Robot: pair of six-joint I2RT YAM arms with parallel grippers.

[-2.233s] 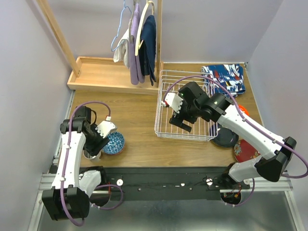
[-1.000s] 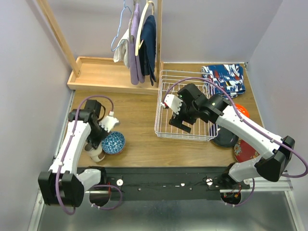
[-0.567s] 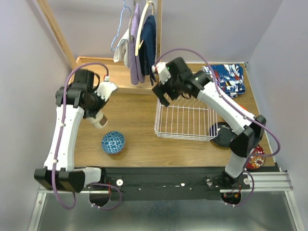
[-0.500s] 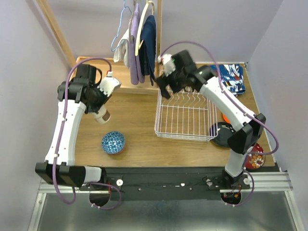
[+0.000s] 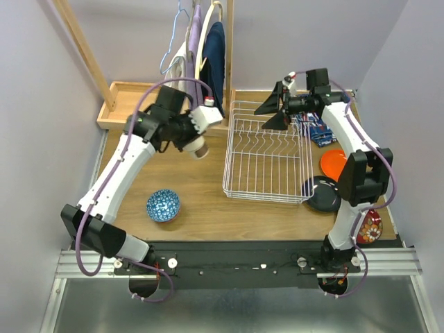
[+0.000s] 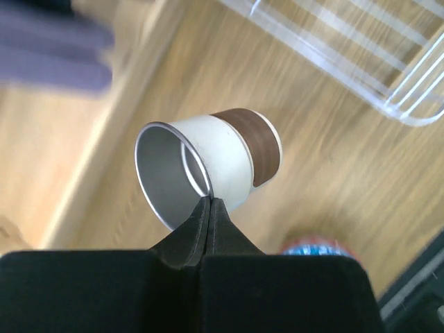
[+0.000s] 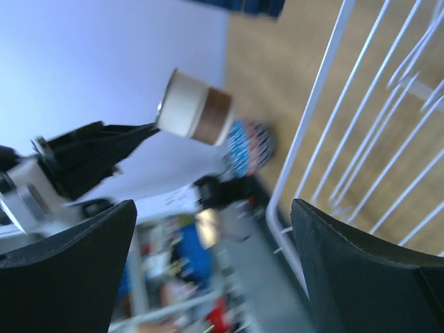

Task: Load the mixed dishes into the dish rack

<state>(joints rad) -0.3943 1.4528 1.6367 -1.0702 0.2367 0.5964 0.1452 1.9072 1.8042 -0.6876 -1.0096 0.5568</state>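
A tan-brown cup [image 5: 200, 149] hangs tilted above the wood just left of the dish rack [image 5: 266, 158], and my left gripper [image 5: 193, 141] is shut on it. In the left wrist view the fingertips [image 6: 208, 202] pinch the cup [image 6: 222, 163] by its rim. My right gripper [image 5: 261, 119] stands open in the air over the rack's far edge, holding nothing. A small blue-patterned bowl [image 5: 164, 205] lies at the near left. Right of the rack lie an orange plate [image 5: 334, 163], a black plate [image 5: 323, 195] and a red patterned dish [image 5: 368, 226].
A shallow wooden tray [image 5: 139, 104] sits at the far left, with clothes [image 5: 201, 62] hanging on a wooden stand above it. A blue-red cloth [image 5: 316, 127] lies beyond the rack, partly under my right arm. The right wrist view shows the rack's rim [image 7: 316, 104] and the held cup [image 7: 198, 111].
My left arm has lifted the cup from the near left and carried it far and right, up to the rack. My right arm has swung from over the rack to its far side.
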